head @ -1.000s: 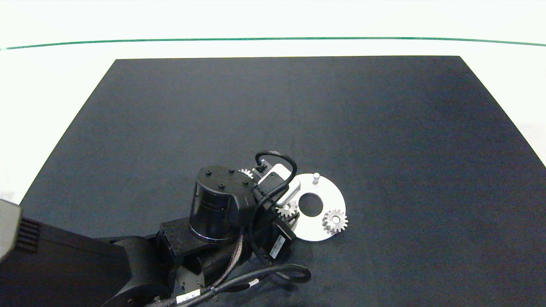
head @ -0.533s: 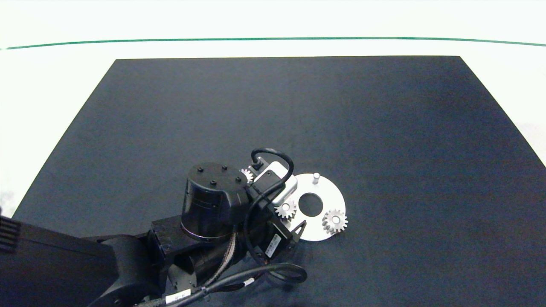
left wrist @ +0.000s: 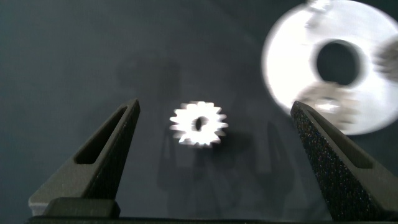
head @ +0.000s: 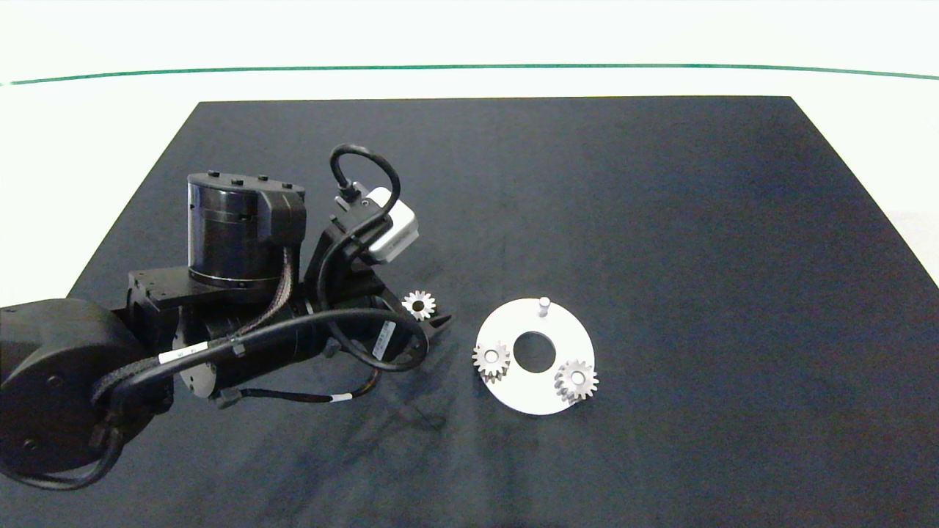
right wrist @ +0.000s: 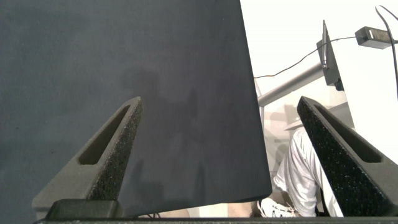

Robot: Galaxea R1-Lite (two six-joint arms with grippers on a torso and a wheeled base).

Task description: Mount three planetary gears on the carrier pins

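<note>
Two small gears sit on pegs of the white disc. One peg is bare, so one gear is left to fit. That last gear lies flat on the dark surface, just beside the disc. The left pincer hangs over it, spread wide with a finger on each side, ready to close. The right pincer is wide too, holding nothing, parked far off by the surface's edge.
</note>
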